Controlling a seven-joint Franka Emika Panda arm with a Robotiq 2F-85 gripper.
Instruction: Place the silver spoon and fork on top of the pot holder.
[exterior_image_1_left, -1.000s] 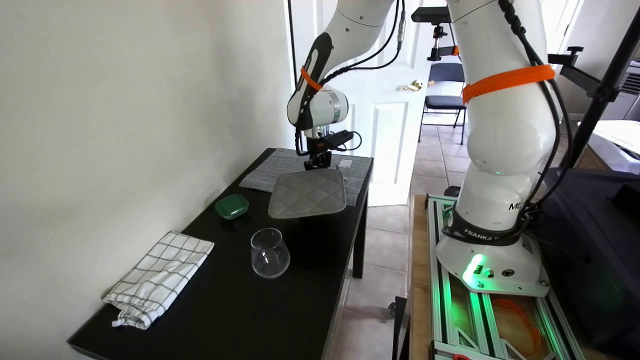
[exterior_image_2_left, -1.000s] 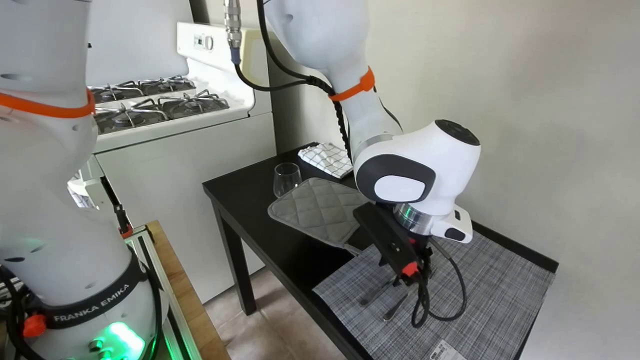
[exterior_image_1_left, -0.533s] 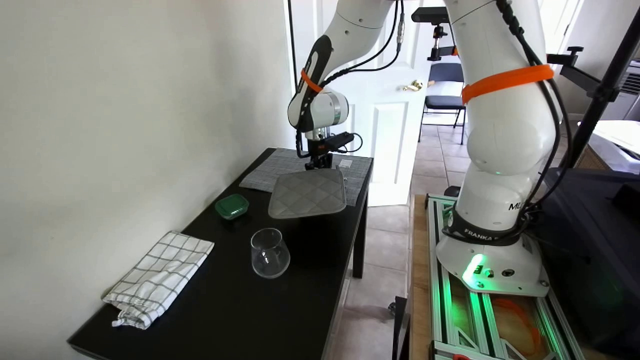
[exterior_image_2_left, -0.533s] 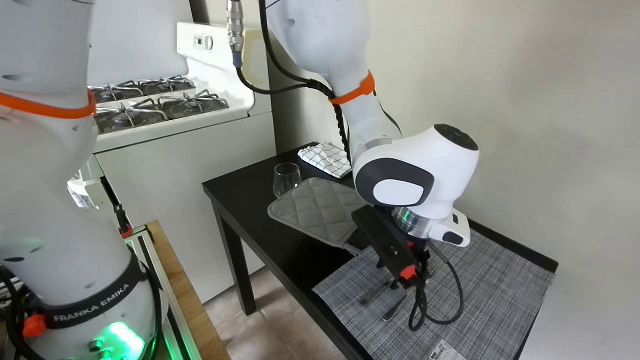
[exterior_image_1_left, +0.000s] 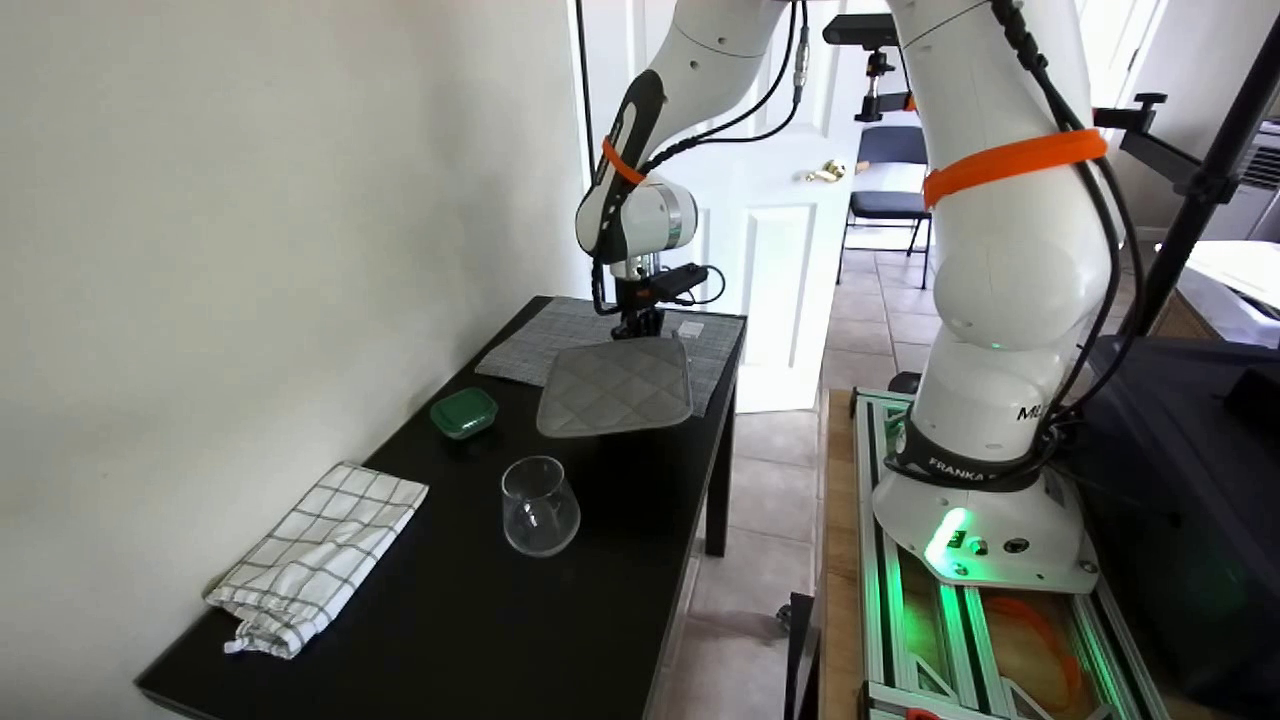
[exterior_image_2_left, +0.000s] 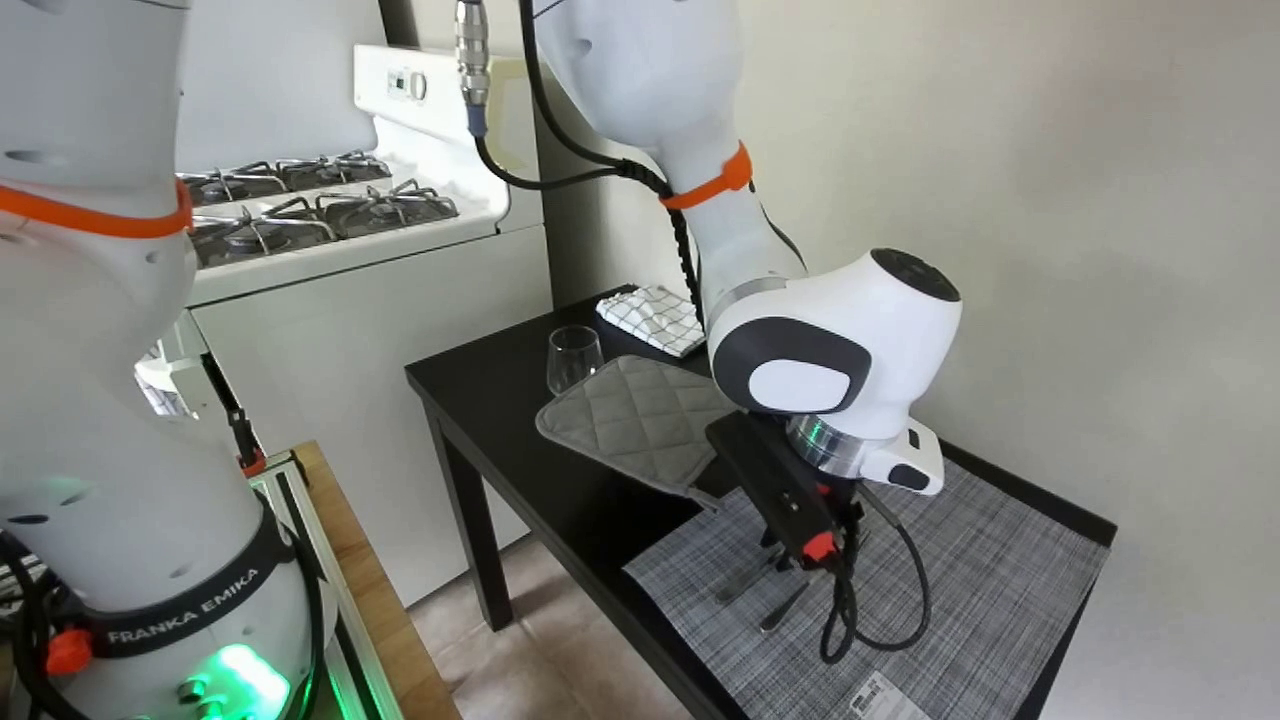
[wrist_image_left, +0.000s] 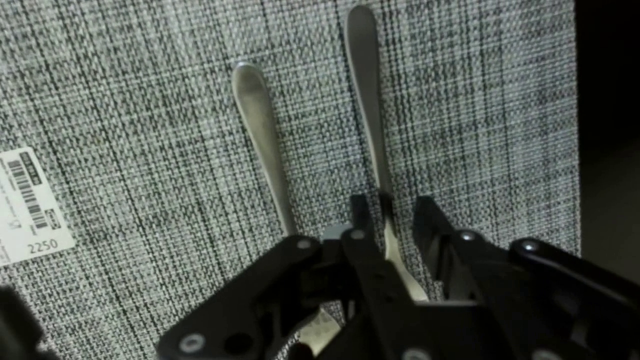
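Observation:
Two silver utensils lie side by side on a grey woven mat. In the wrist view their handles show: the left utensil (wrist_image_left: 264, 132) and the right utensil (wrist_image_left: 366, 75). Their heads are mostly hidden by my gripper, so I cannot tell spoon from fork. My gripper (wrist_image_left: 392, 212) is part open, its fingers on both sides of the right utensil's neck, with gaps visible. In an exterior view the gripper (exterior_image_2_left: 778, 552) is low over the mat, the handles (exterior_image_2_left: 785, 607) sticking out beside it. The grey quilted pot holder (exterior_image_1_left: 615, 390) lies on the table, also seen here (exterior_image_2_left: 645, 415).
The grey mat (exterior_image_2_left: 980, 580) carries a white label (wrist_image_left: 32, 205). A clear glass (exterior_image_1_left: 540, 510) stands near the pot holder. A green container (exterior_image_1_left: 464, 413) and a checkered towel (exterior_image_1_left: 325, 555) are along the wall side of the dark table (exterior_image_1_left: 480, 640).
The arm has lowered slightly since one second ago. Between half a second ago and now, the mat, label and utensils have shifted slightly toward the pot holder side. The pot holder has not moved.

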